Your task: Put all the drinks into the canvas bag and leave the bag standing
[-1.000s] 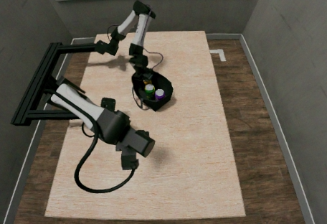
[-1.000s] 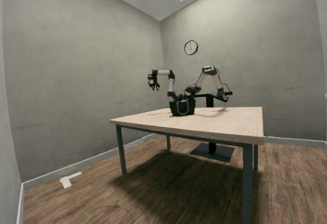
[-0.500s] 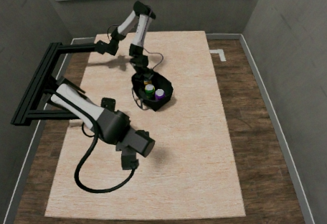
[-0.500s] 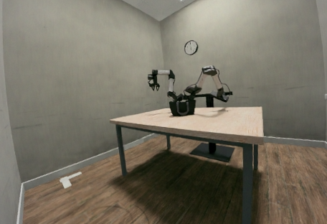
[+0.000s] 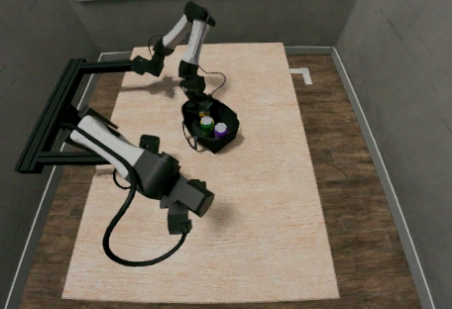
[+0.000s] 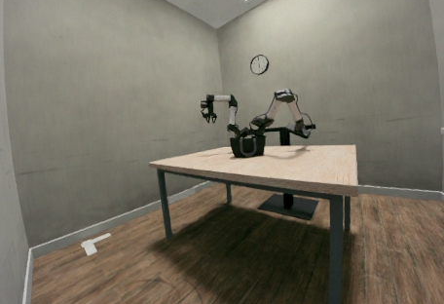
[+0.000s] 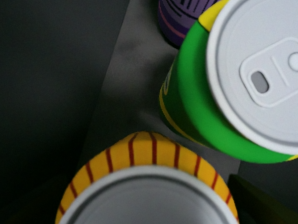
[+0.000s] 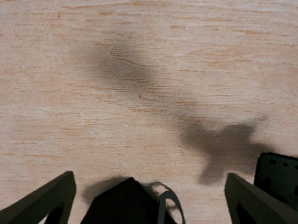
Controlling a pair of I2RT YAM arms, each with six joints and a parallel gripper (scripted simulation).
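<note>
The black canvas bag stands on the table with its walls up. Inside are a green can, a purple can and a yellow can with red stripes. All three look upright. My left gripper reaches down into the bag, open, its fingers on either side of the yellow can. Its fingertips are hidden in the top and exterior views. My right gripper is open and empty, high above the table beside the bag.
The table carries the bag. A strap loop hangs outside the bag wall. A dark plate with holes shows at the right edge of the right wrist view. The arms' black frame stands at the table's left side.
</note>
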